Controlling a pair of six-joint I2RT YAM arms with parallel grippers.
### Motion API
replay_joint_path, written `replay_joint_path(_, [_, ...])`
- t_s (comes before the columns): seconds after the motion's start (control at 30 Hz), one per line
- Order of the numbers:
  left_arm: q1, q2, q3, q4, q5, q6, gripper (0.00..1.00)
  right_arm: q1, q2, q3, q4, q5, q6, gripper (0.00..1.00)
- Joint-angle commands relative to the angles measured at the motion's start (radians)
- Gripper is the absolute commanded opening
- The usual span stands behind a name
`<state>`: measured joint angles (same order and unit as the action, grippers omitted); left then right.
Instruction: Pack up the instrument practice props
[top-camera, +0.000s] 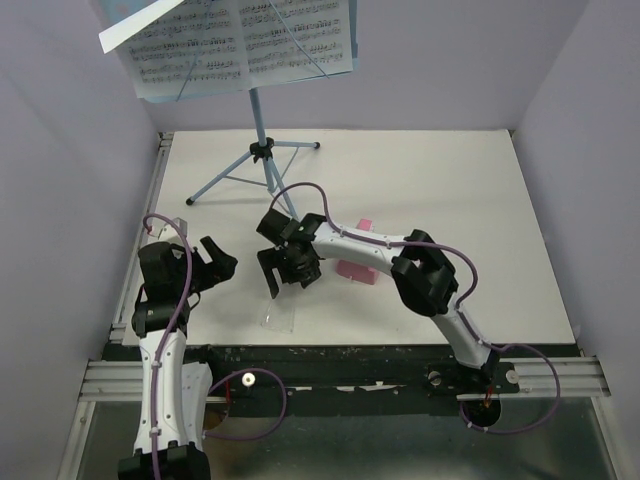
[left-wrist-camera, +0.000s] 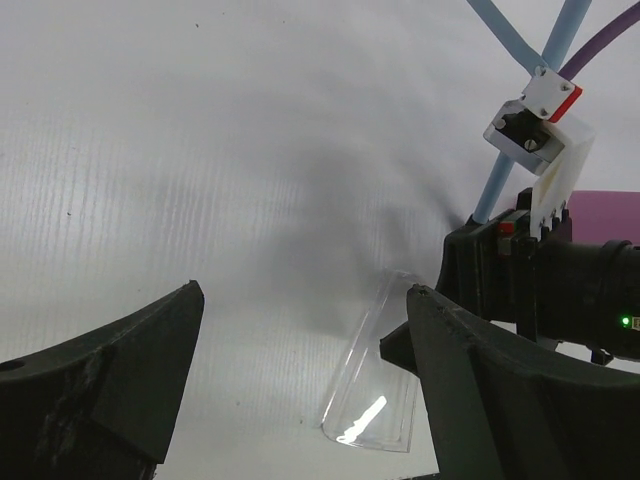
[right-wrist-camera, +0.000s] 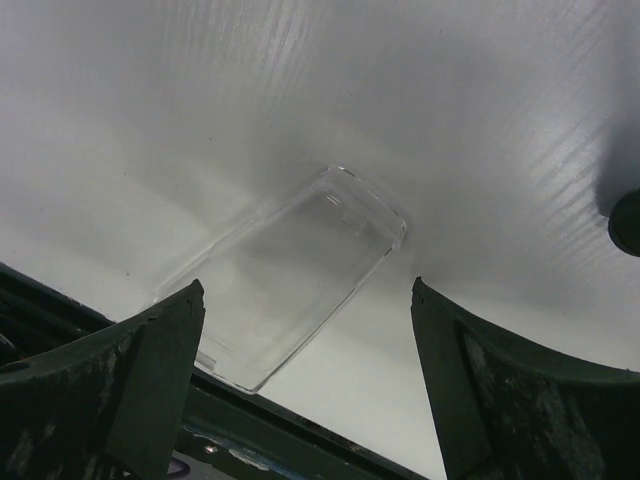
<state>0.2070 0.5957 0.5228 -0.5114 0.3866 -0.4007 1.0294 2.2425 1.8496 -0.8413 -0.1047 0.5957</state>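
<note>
two pincers stand wide open and hold nothing. your right pincer (top-camera: 283, 270) hangs over a clear plastic case (right-wrist-camera: 300, 270) that lies flat by the near edge of the table (top-camera: 480, 200), probably lining up to take it; the case sits below the gap between its fingers, and you cannot tell whether they touch it. your left pincer (top-camera: 216, 260) waits just beside. the light-blue music stand (top-camera: 258, 120) is upright at the far side, well apart, its desk propping up the sheet-music pages (top-camera: 280, 40). the pink metronome (top-camera: 356, 271) lies partly hidden under the right forearm.
</note>
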Motion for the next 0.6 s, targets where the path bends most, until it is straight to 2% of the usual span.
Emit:
replay_joint_path(0.0, [0.012,-0.005,-0.01,0.03,0.006,0.013,0.93,0.017,0.049,0.072,-0.03,0.008,0.061,0.91])
replay_joint_path(0.13, [0.017,0.004,-0.014,0.03,0.001,0.011,0.93,0.021,0.11,0.16,-0.039,0.008,0.05,0.88])
replay_joint_path(0.27, [0.022,0.007,-0.024,0.05,0.012,0.003,0.93,0.04,0.161,0.203,-0.061,0.077,0.036,0.76])
replay_joint_path(0.3, [0.023,0.007,-0.026,0.053,0.012,0.002,0.93,0.043,0.167,0.206,-0.058,0.082,0.03,0.76])
replay_joint_path(0.47, [0.035,0.009,-0.03,0.054,0.018,-0.003,0.93,0.047,0.198,0.255,0.008,0.042,-0.086,0.69])
replay_joint_path(0.57, [0.035,0.012,-0.03,0.057,0.024,-0.004,0.93,0.058,0.2,0.249,0.031,0.049,-0.141,0.69])
